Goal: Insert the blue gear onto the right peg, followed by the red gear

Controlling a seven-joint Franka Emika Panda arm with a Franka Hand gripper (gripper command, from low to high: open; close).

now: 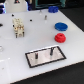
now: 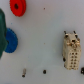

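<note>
Waiting Gears, Bare Pegs

Nothing is on either peg yet, so the job looks to be at its very start. The blue gear point(image 1: 60, 26) lies flat on the white tabletop point(image 1: 15, 55), and the red gear point(image 1: 60, 37) sits just beside it, nearer the camera in the exterior view. The base plate point(image 1: 45, 56) lies apart from both, toward the front, with two dark pins standing on it. The right peg point(image 1: 51, 50) I take to be the pin toward the exterior view's right.

No pincer appears in the exterior view. In the wrist view a dark green shape at the frame edge, overlapping the blue gear point(image 2: 10, 41), may be part of it, but I cannot tell whether it is open, closed, or holding anything. The red gear point(image 2: 18, 7) shows close by.

Risks, as I judge them: the gears lie so near each other that closing on the blue one could nudge the red. The pins are thin and close together, so a hub brought down off-centre could catch on the peg top, tilt, or land on the twin.

Room is small between the red gear and the plate. A cream connector block point(image 1: 18, 27) and small dark bits point(image 2: 44, 71) lie off that line. The gears sit fairly near the tabletop's right edge.
</note>
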